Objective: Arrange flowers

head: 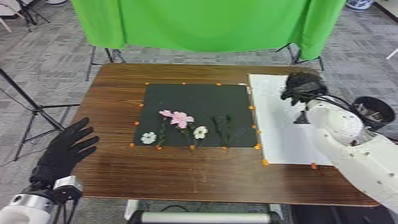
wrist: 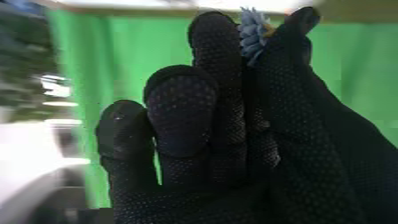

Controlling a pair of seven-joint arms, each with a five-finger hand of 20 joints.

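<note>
The blue-grey flower [wrist: 252, 37] is in the right hand [head: 304, 86], pinched between the thumb and a finger; the hand is closed on it, not wide. This hand is at the upper right of the head view, above the white sheet [head: 280, 146]. On the black sheet [head: 194, 97], in the middle of the frame, lie the pink flowers [head: 180, 119], a white flower [head: 200, 132] between them and some dark stems [head: 222, 129], and another white flower [head: 148, 138] at the lower left of this sheet.

The pinch looks narrow, so I judge the flower could turn or slip out if the fingers relax too soon; if they press too hard, the petals may bend. A low path over the black sheet could drag the flowers already lying there. Its upper part gives the open room. The right edge of the worktop [head: 178, 175] and the dark bin [head: 375, 106] are near the right arm. The left hand [head: 60, 152] is open, at the lower left.
</note>
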